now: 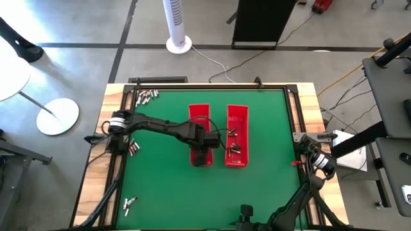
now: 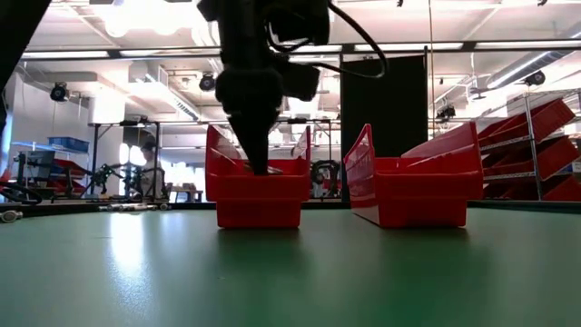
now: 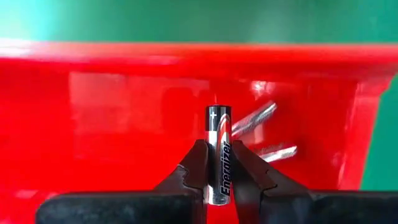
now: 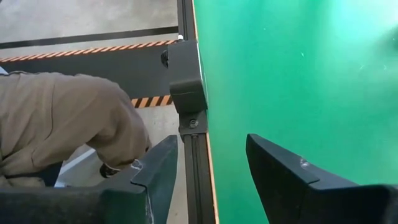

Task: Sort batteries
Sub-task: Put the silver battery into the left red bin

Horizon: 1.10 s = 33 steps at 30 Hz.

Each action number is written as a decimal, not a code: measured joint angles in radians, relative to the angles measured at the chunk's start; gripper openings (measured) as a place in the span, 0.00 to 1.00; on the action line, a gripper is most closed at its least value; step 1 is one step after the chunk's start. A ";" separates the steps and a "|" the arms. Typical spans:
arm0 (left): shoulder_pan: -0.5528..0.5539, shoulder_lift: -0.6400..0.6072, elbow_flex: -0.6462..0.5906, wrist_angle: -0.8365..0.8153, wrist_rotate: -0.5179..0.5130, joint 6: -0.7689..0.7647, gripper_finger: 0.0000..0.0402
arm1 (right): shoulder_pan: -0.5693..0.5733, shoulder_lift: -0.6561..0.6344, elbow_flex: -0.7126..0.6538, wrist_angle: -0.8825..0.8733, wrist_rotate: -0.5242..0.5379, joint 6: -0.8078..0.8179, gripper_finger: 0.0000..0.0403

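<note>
One black-and-silver battery upright above tray; others scattered on mat.

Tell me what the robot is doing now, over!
Left gripper shut on a battery, over the left red tray. Right gripper open, empty, at the table's near edge. Nothing in the way.

**Red trays, green mat, one black-and-silver cell**

I'm looking at two bright red trays on a deep green table mat, framed in pale wood. My left gripper is black, and the battery in it is black and silver with a red flash and white lettering. Loose batteries on the mat glint silver-grey, some red-tipped. Off the table edge I see orange-and-black hazard striping and a tan sleeve.
</note>
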 joint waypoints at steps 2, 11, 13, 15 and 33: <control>-0.001 0.020 0.014 0.011 0.012 -0.001 0.06 | 0.000 0.000 0.000 -0.001 0.000 0.000 0.46; 0.000 0.050 0.031 0.025 0.020 -0.017 0.06 | 0.000 0.000 0.000 -0.005 0.000 0.013 0.47; 0.000 0.059 0.031 0.031 0.020 -0.013 0.06 | 0.000 0.000 0.000 -0.006 0.000 0.017 0.47; 0.000 0.072 0.031 0.032 0.020 -0.001 0.06 | 0.000 0.000 0.000 -0.005 0.000 0.019 0.48; -0.003 0.143 0.031 0.056 0.046 0.141 0.20 | 0.007 0.000 -0.002 -0.007 -0.001 0.057 0.50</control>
